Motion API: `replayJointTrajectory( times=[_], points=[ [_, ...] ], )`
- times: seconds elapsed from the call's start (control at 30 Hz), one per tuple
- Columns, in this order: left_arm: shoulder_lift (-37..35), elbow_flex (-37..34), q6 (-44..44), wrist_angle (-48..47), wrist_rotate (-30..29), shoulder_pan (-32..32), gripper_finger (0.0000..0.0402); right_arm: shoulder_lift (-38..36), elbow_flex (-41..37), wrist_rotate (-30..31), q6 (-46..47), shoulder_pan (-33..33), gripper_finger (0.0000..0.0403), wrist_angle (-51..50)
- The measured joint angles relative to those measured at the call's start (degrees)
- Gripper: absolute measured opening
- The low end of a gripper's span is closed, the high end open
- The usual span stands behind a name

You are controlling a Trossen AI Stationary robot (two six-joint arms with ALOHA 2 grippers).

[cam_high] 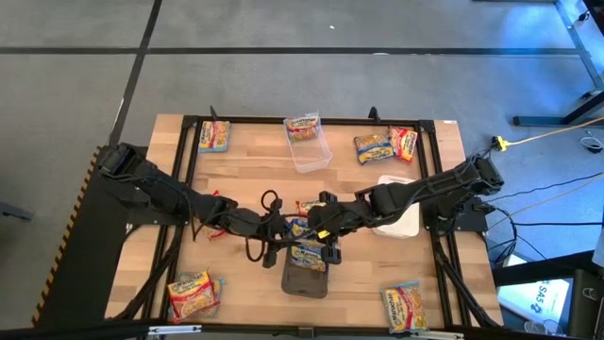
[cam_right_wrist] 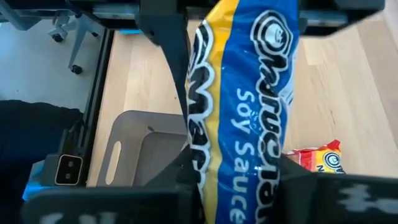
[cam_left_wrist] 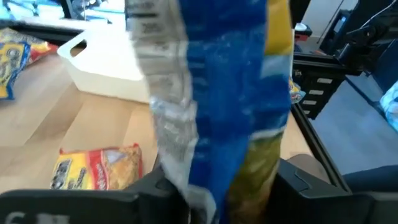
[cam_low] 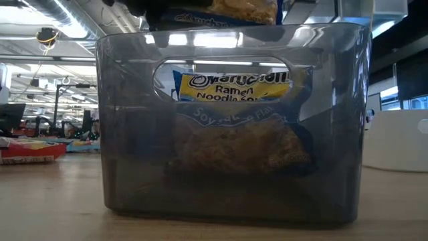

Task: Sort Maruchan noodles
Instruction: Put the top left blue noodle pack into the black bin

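A blue-banded Maruchan noodles packet [cam_high: 300,227] hangs in the air over the table's middle, between both grippers. My left gripper [cam_high: 280,227] comes at it from the left and my right gripper [cam_high: 326,229] from the right; each is shut on it. Just toward the near edge stands a dark grey tray [cam_high: 304,281] with another blue packet [cam_low: 234,127] inside, leaning on its wall. A red-banded packet [cam_high: 310,206] lies flat on the table just beyond the grippers. My left gripper has the blue packet [cam_left_wrist: 217,155] standing up between its two fingers, its seamed back side toward the camera. It comes from the table's left, pointing slightly down. The gripper's body hides the place of contact. The packet is clear of the table. My right gripper pinches the packet's printed end [cam_right_wrist: 242,180] between its two fingers, which lie across the packet. It slants down from the table's right. The packet stretches away toward the left gripper [cam_right_wrist: 171,56] and is lifted clear above the grey tray [cam_right_wrist: 143,143].
A white tray [cam_high: 398,212] stands right of centre. At the far edge a clear tub [cam_high: 310,146] holds one packet. Loose packets lie at the far left [cam_high: 213,136], far right [cam_high: 385,144], near left [cam_high: 193,295] and near right [cam_high: 404,307].
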Motion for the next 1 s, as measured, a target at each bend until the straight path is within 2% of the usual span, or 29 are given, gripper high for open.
replayJointTrajectory(
  times=[0.23,0.33,0.43,0.67,1.0],
  points=[
    [-8.4,0.0,-6.5,-14.2,5.4,-1.2,0.0141,-0.3,0.0,-0.1,1.5,2.3,0.0063,-0.3],
    [-10.9,0.1,-9.8,-20.8,4.9,-3.4,0.0141,0.2,0.0,-0.4,3.0,3.6,0.0062,0.2],
    [-11.1,0.0,-11.5,-25.9,1.3,-6.5,0.0141,1.8,0.0,-0.4,4.9,5.1,0.0067,1.0],
    [-7.2,0.0,-14.7,-26.2,-6.6,-11.8,0.0141,6.5,0.0,-1.1,8.7,7.3,0.0070,4.6],
    [-1.8,0.0,-19.8,-26.1,-8.0,-14.0,0.0141,12.1,0.0,-0.9,9.6,7.5,0.0071,6.4]
  ],
)
